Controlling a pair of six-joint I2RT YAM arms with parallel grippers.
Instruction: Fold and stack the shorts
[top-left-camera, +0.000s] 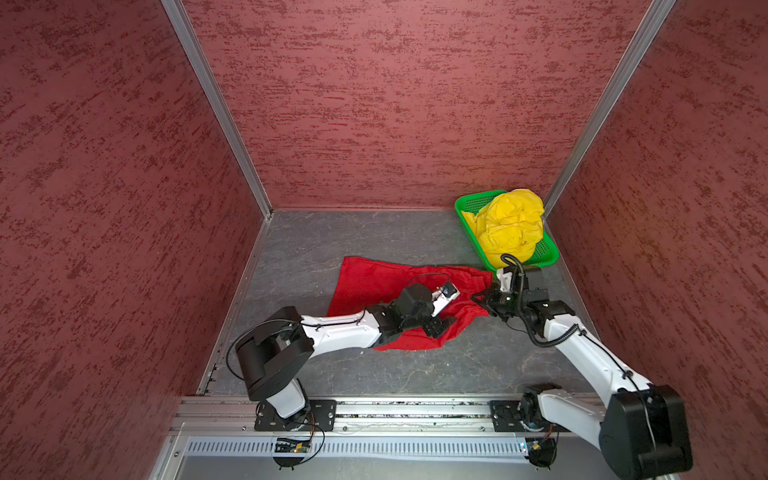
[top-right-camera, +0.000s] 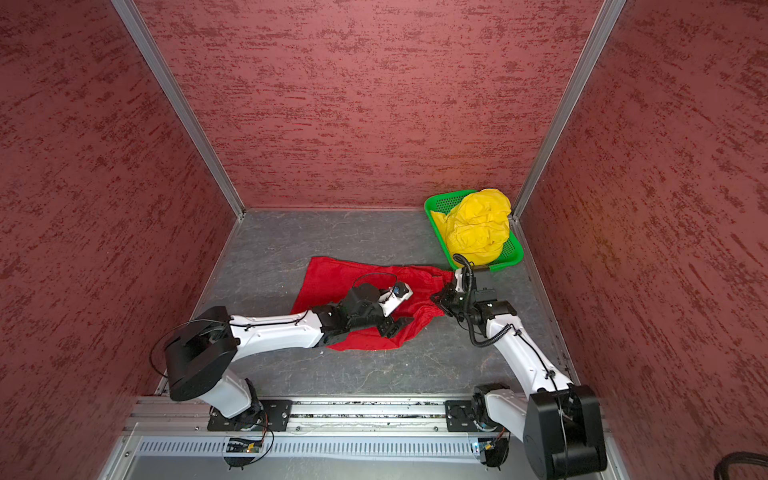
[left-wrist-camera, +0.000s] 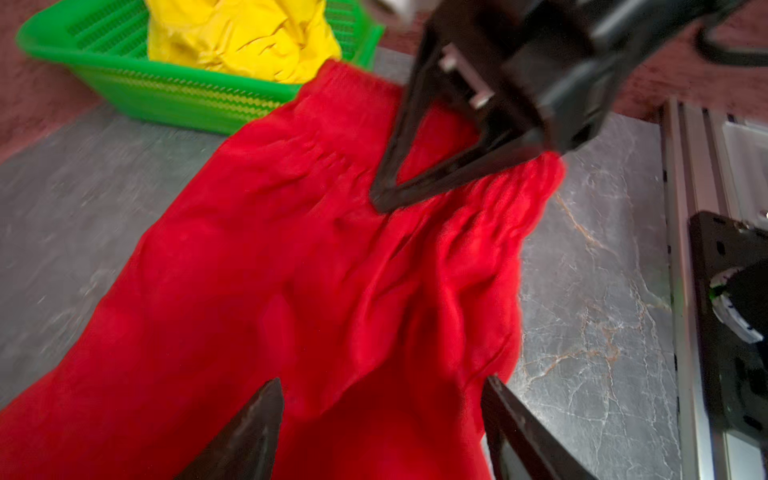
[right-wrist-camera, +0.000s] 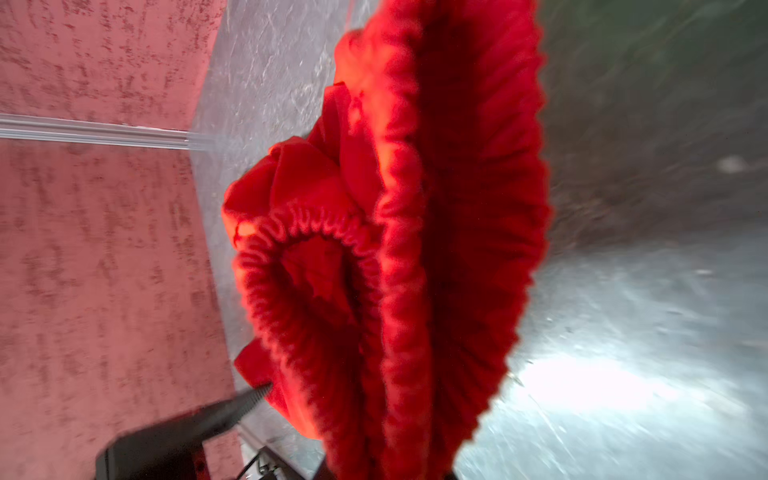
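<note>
Closest to me in both top views is the aluminium rail (top-left-camera: 415, 409) that carries the two arm bases, running along the near edge of the grey marbled table (top-left-camera: 311, 241). Beyond it the red shorts (top-left-camera: 374, 282) lie rumpled across the middle of the table, legs toward the left and the gathered waistband (left-wrist-camera: 332, 141) toward the right.

My left gripper (top-left-camera: 441, 326) hangs over the near right part of that cloth. In its own wrist view the left gripper (left-wrist-camera: 382, 382) has its jaws wide apart, with red fabric below them and nothing pinched between.

My right gripper (top-left-camera: 477, 297) comes in from the right and is clamped on the waistband. Seen from the left wrist, the right gripper (left-wrist-camera: 380, 203) brings its tips together to a point on the elastic. Its own wrist view is blurred and filled with bunched red shorts (right-wrist-camera: 457, 208). One serrated finger (right-wrist-camera: 249, 399) shows beside the cloth and the other is hidden behind it.

The yellow shorts (top-left-camera: 511, 224) sit crumpled in a heap inside the green basket (top-left-camera: 469, 203) in the far right corner, rising above its rim. The basket's near corner is just beside the waistband end of the red shorts, but I cannot tell whether they touch.
</note>
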